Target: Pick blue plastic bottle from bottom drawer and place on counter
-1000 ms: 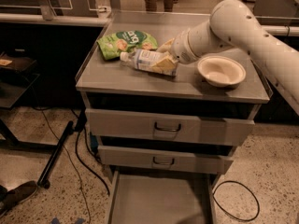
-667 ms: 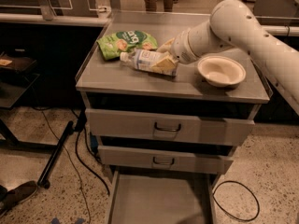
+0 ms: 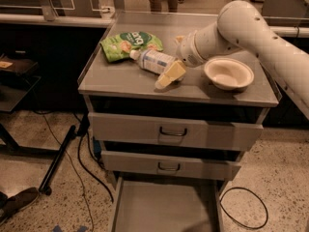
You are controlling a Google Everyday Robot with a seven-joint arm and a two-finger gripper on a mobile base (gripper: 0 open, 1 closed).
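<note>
**Currently on counter: one blue plastic bottle**

We list the blue plastic bottle [image 3: 153, 60] lying on its side on the counter [image 3: 120, 83], between the bowl [image 3: 228, 74] and the green snack bag [image 3: 128, 45]. The gripper [image 3: 171, 63] sits at the bottle's bowl-side end. It does not hold the bottle. The bottom drawer [image 3: 164, 207], below the bowl, stands open. We judge release is done.

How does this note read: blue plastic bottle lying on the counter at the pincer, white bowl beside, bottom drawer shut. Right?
Not quite. The camera view shows the bottom drawer pulled out, not shut. The rest holds: the blue plastic bottle lies on the counter at the pincer, white bowl beside.
</note>
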